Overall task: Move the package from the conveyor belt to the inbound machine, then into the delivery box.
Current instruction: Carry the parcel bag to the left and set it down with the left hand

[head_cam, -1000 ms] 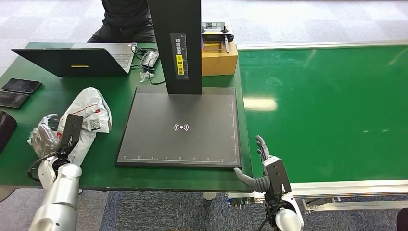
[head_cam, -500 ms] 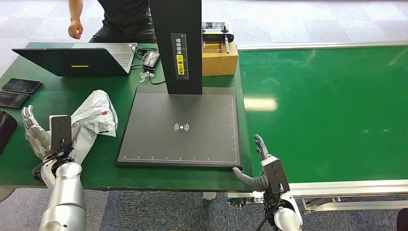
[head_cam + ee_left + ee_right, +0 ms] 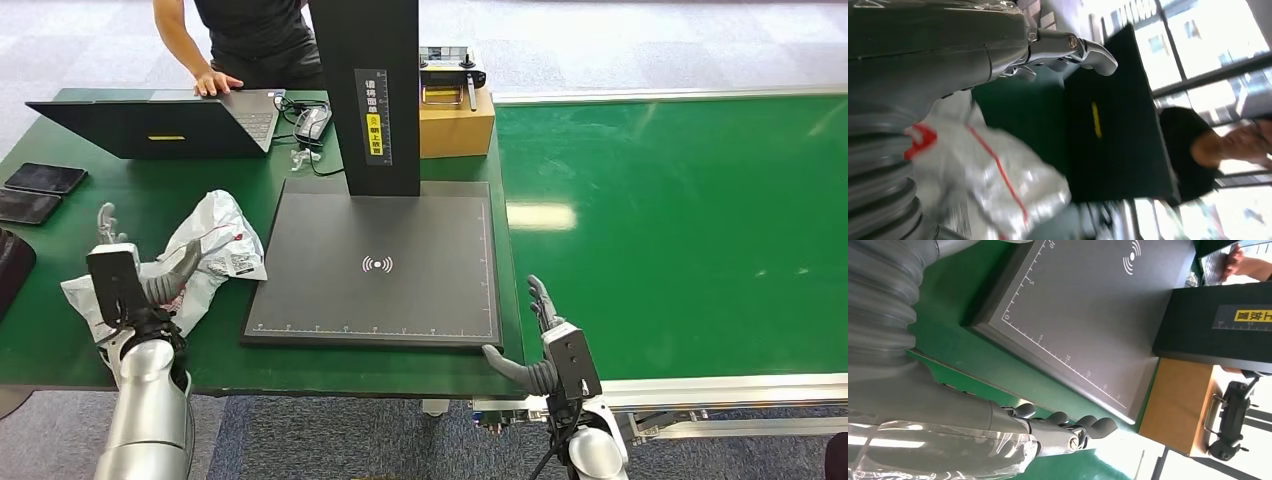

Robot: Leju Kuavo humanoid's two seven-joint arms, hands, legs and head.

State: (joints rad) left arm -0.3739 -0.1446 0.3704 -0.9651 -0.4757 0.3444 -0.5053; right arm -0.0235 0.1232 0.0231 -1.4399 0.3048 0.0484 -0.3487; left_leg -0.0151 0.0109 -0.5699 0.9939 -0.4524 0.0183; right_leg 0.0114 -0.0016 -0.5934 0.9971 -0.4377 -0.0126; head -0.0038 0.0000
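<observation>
The package (image 3: 220,245), a crumpled white plastic bag with red print, lies on the green table just left of the inbound machine's black scan pad (image 3: 400,300). My left hand (image 3: 125,280) stands over the bag's left end with its fingers spread and holds nothing; its thumb reaches across the bag. In the left wrist view the package (image 3: 988,175) lies under my left hand (image 3: 998,55), whose fingers are stretched out. My right hand (image 3: 545,345) hangs open at the table's front edge, between the pad (image 3: 1088,325) and the conveyor belt (image 3: 680,230). My right hand (image 3: 1048,430) is empty.
The machine's black column (image 3: 365,90) rises at the pad's back. Behind it stands a cardboard box (image 3: 455,125) with a controller on top. A laptop (image 3: 150,125), with a person's hand (image 3: 215,82) on it, and two phones (image 3: 40,190) occupy the table's left.
My left hand has let go of the package, opened, swung out to the left and risen. The bag has spread to the right, up to the pad's edge. A person has reached to the laptop.
</observation>
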